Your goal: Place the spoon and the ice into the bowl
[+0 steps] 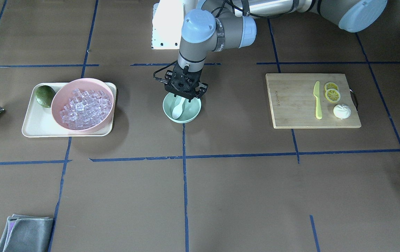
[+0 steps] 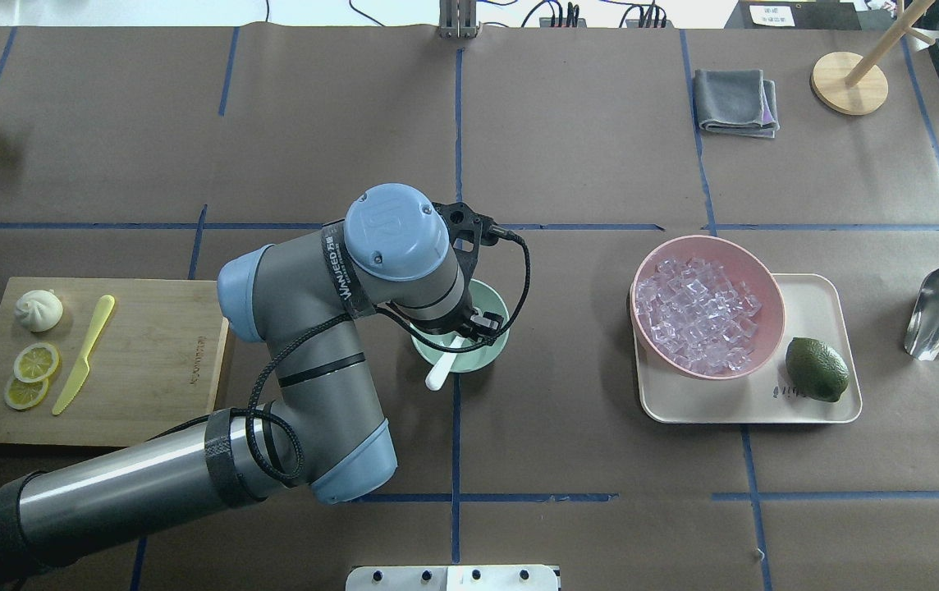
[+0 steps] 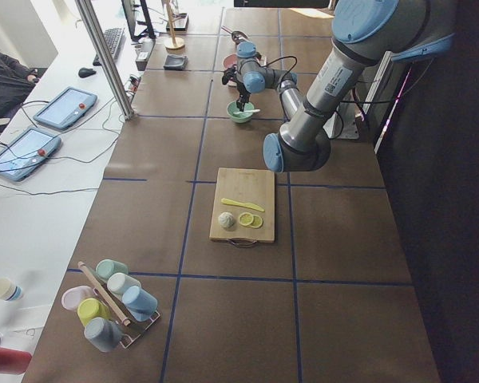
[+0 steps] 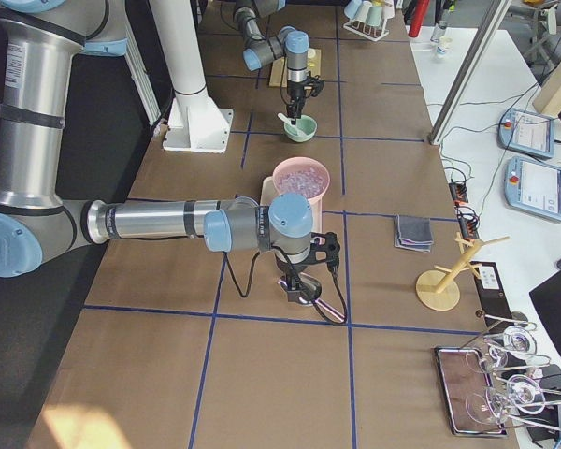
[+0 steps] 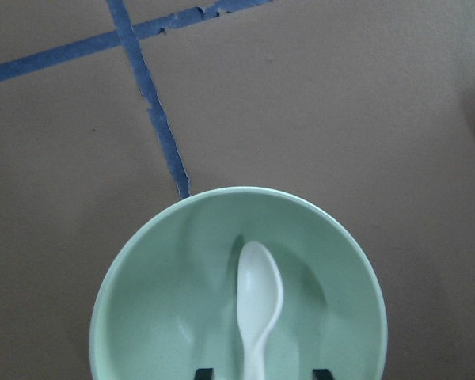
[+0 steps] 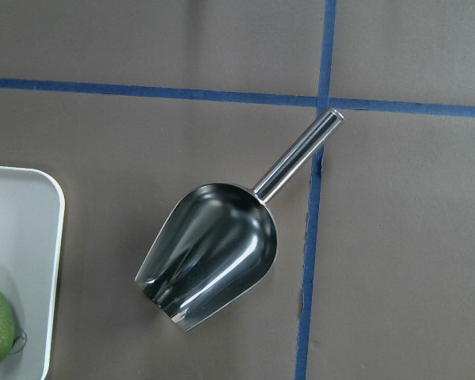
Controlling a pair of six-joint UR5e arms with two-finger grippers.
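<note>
Spoon (image 5: 258,301): lies in mint-green bowl (image 5: 142,273) on worktop (image 1: 242,196), handle over rim | left jaws: apart, straddling handle without touching | right jaws: over metal scoop (image 6: 214,253), opening cannot be told | ice (image 1: 85,107): heaped in pink bowl (image 1: 57,99)

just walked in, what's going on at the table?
The left gripper hangs open over the mint-green bowl. The spoon already lies in it, scoop inside and handle leaning over the rim. No ice is in that bowl yet: the ice sits in the pink bowl. The right gripper hangs above the metal scoop; I can't tell whether it is open or shut.
</note>
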